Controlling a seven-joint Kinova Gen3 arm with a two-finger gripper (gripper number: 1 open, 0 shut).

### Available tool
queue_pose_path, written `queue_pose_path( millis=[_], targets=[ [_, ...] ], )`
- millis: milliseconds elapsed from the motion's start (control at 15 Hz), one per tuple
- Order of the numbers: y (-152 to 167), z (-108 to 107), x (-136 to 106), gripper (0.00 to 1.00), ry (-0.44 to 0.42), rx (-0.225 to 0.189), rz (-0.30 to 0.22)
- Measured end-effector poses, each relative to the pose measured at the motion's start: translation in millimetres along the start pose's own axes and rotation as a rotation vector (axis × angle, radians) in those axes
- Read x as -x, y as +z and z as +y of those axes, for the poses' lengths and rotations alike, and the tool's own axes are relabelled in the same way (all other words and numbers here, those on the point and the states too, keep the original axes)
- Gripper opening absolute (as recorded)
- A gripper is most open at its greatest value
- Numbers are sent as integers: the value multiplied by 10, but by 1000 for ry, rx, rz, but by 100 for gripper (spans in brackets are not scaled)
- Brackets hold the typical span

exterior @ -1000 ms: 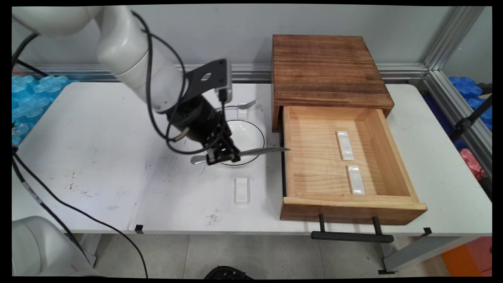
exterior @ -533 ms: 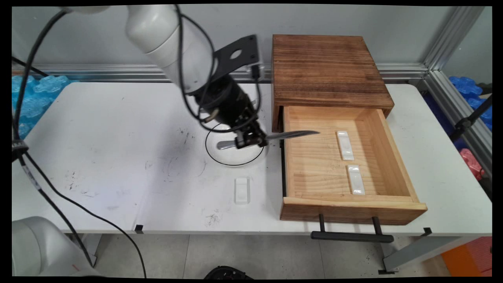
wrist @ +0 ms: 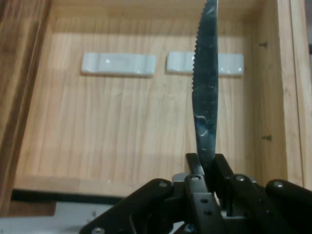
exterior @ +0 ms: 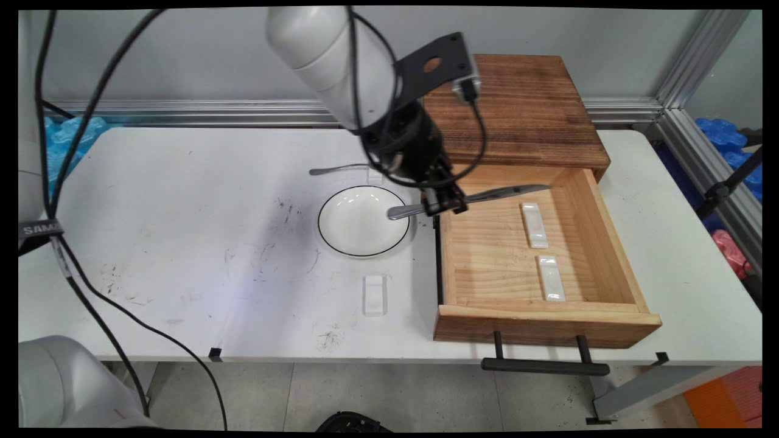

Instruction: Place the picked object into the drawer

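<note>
jaws clamped on knife (exterior: 468, 198) mid-length | blade out over drawer (exterior: 487, 243) left wall | two rests (wrist: 118, 64) apart, bare floor between

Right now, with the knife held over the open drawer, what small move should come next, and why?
Probably ease the gripper right and down: its jaws clamp the knife mid-length, the blade above the drawer floor and short of the two white rests, the handle still over the plate.

A robotics lab — aluminium framing (exterior: 681, 67), cabled arm (exterior: 328, 55).
</note>
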Motion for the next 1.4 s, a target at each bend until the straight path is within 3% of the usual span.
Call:
queue_pose_path(
  millis=[733, 1400],
  targets=[
    [699, 9, -466, 0, -19, 5, 5],
    [1237, 28, -630, 0, -27, 24, -21]
  ],
)
